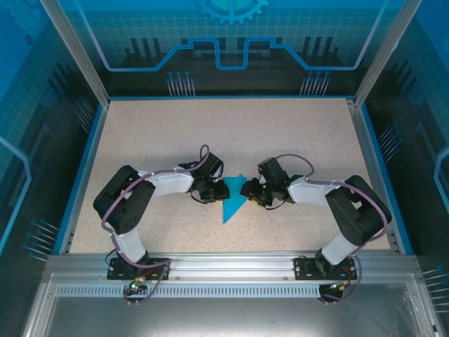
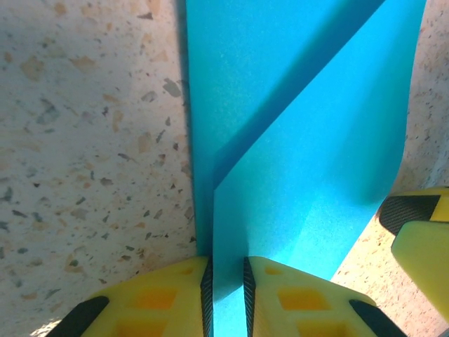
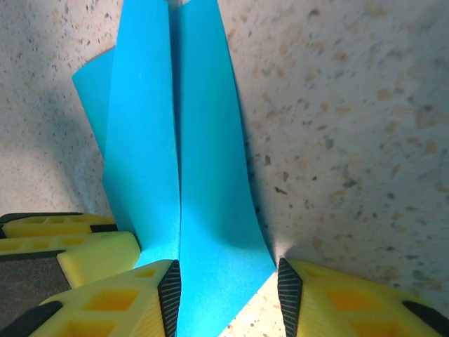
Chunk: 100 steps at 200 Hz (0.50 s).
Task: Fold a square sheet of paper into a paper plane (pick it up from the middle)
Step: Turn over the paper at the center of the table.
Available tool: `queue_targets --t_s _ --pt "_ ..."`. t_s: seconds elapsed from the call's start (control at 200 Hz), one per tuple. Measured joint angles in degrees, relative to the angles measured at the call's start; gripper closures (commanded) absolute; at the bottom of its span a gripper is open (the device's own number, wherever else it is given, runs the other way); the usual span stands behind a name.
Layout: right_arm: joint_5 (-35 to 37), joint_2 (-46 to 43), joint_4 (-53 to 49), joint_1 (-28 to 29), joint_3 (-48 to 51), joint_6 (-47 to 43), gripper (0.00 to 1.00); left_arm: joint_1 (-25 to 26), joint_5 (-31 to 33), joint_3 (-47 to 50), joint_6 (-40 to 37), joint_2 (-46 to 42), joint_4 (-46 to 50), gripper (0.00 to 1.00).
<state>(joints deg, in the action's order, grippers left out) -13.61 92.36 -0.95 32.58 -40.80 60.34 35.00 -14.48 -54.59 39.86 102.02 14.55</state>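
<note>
Teal square sheet of paper (image 1: 231,202), part-folded, lies between both pincers, its crease running straight ahead of each; left gripper (image 2: 226,277) jaws stand narrow about the crease, whether clamped I cannot tell; right gripper (image 3: 226,281) jaws stand apart astride the sheet's end; both equally near.

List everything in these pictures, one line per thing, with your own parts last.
folded paper: one, teal-blue, lying centrally, creased to a point
table: one, speckled beige with blue edging, under the paper
back panel: one, blue with printed line graphics, behind the table
metal rail: one, silver, along the near edge
left arm: one, black and white, bent toward the paper
right arm: one, black and white, bent toward the paper
left gripper: one, yellow fingers, narrow gap over the paper
right gripper: one, yellow fingers, jaws apart astride the paper
</note>
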Motion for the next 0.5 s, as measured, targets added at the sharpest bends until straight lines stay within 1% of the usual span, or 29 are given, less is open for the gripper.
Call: queue_targets --t_s 0.15,0.5 --pt "1.25 0.02 -1.16 0.0 -0.76 -0.85 0.56 0.04 0.13 0.0 0.02 0.0 0.0 0.78" --pt "-0.39 1.86 -0.31 -0.48 -1.44 -0.26 0.57 0.04 0.13 0.0 0.02 0.04 0.02 0.79"
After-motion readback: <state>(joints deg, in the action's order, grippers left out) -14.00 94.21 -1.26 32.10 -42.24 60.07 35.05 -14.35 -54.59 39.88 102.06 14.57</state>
